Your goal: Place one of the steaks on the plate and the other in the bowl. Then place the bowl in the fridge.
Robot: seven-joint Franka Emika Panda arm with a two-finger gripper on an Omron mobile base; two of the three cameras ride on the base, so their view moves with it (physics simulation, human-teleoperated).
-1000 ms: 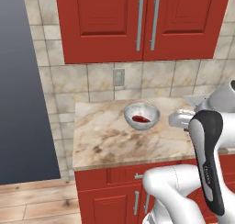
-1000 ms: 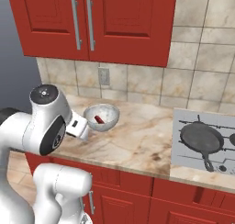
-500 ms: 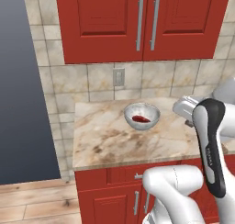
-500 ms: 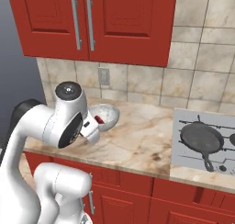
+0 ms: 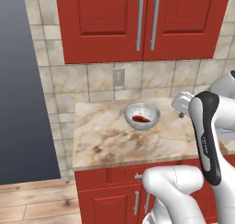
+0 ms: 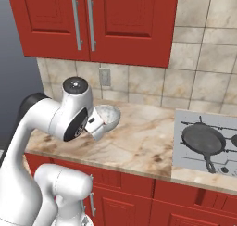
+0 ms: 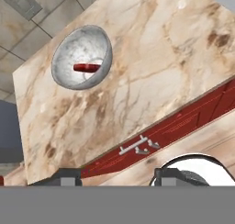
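From the left base view we see the bowl (image 5: 142, 116) standing on the marble counter (image 5: 105, 140), toward the back, below the wall outlet (image 5: 119, 76). One steak (image 5: 140, 119) lies inside it as a small dark-red slab on the bottom. Red upper cabinets (image 5: 137, 21) hang above, and red lower cabinets (image 5: 110, 195) run under the counter edge. Our arm (image 5: 206, 136) rises at the right, and the white hand end sits just right of the bowl, apart from it; the fingers are hidden here.

From the right base view the arm (image 6: 69, 118) stands in front of the bowl (image 6: 108, 115), covering its left part, so we cannot see the steak there. A black skillet (image 6: 203, 141) rests on the grey cooktop (image 6: 203, 148) at the right, well apart from the bowl.

In the hand view the bowl (image 7: 82, 57) sits at upper left on the counter (image 7: 151, 71), with the steak (image 7: 88, 67) lying near its middle. The outlet (image 7: 20, 2) shows on the tiled wall beyond. The gripper (image 7: 117, 177) hangs over the counter, beside the bowl. Its two fingertips (image 7: 69, 176) stand apart with nothing between them, so we read it as parted and empty, clear of the bowl.
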